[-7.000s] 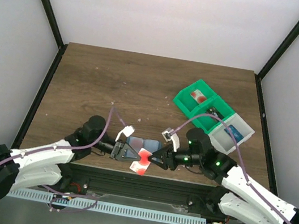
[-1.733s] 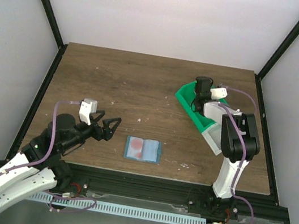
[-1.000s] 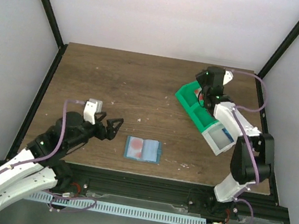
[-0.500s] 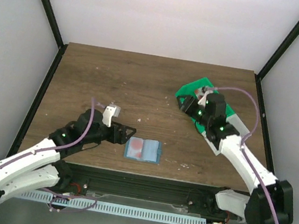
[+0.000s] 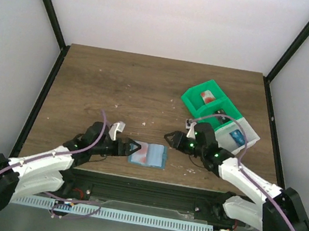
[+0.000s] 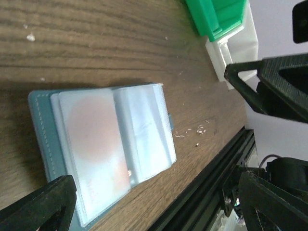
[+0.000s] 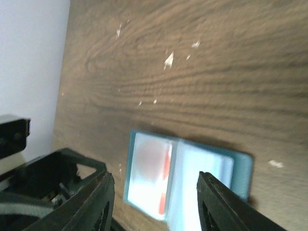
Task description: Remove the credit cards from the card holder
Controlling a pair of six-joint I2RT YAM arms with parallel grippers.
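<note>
The light-blue card holder lies open and flat on the wood near the front edge. A pinkish-red credit card shows through the clear sleeve of one half. My left gripper sits low at the holder's left edge, open, with nothing between its fingers. My right gripper hovers just up and right of the holder, open and empty, and in the right wrist view its fingers frame the holder. Neither gripper touches the holder.
A green bin with a reddish card in its far compartment stands at the back right. A white bin joins it. The black frame rail runs close along the table's front edge.
The right arm swung from the green bin down to the holder's right side, its jaws narrowing somewhat. The left arm reached right to the holder's left edge. The holder stayed put.
</note>
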